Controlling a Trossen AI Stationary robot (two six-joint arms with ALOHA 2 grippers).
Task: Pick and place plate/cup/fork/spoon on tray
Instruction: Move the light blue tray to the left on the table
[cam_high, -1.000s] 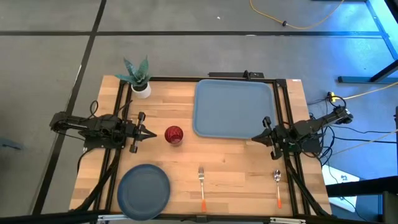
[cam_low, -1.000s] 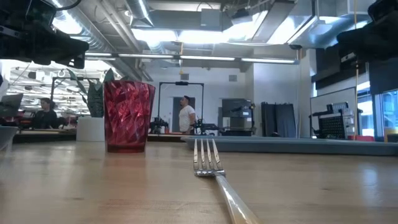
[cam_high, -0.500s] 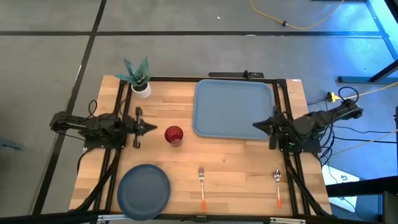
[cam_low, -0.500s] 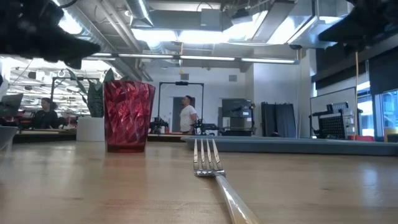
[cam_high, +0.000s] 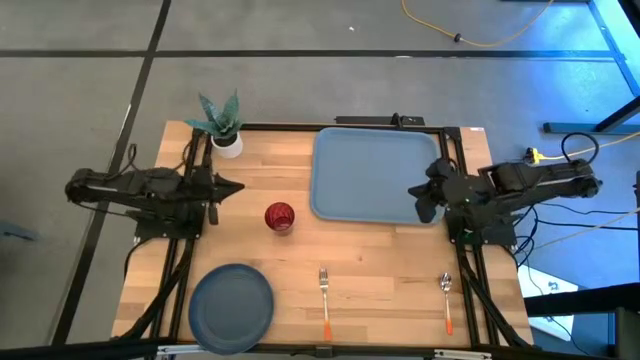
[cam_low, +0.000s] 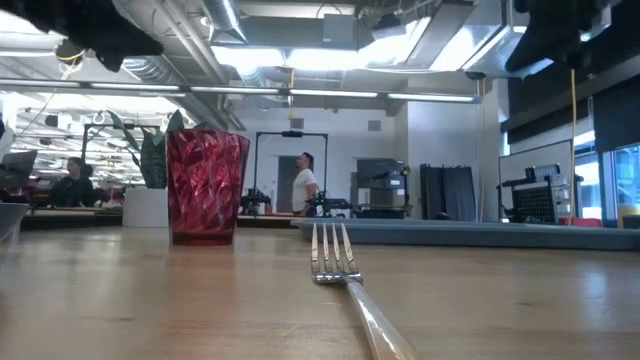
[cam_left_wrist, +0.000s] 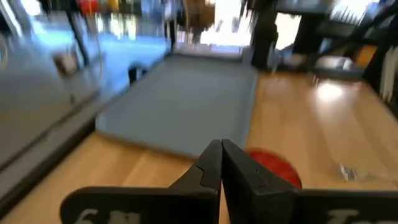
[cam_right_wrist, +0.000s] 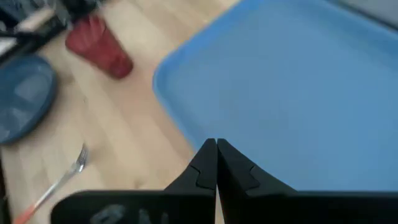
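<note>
The dark-red cup (cam_high: 280, 216) stands upright on the table, left of the light-blue tray (cam_high: 375, 173). The slate-blue plate (cam_high: 232, 307) lies at the near left. The fork (cam_high: 325, 300) and the spoon (cam_high: 447, 300) lie near the front edge, handles toward it. My left gripper (cam_high: 238, 187) is shut and empty, above the table left of the cup and a little farther back; its wrist view (cam_left_wrist: 221, 148) shows the cup (cam_left_wrist: 273, 167) ahead. My right gripper (cam_high: 416, 194) is shut and empty over the tray's near right corner (cam_right_wrist: 216, 146).
A white pot with a green plant (cam_high: 222, 128) stands at the far left corner. Black frame rails run along the table's left, right and far edges. Bare wood lies between the cup, the tray and the cutlery. People show in the room behind in the low view (cam_low: 303, 185).
Both grippers have risen. My left gripper has gone toward the far edge and a little left, away from the cup. My right gripper has gone toward the far edge, from the bare wood to over the tray's near right corner. The tableware has stayed still.
</note>
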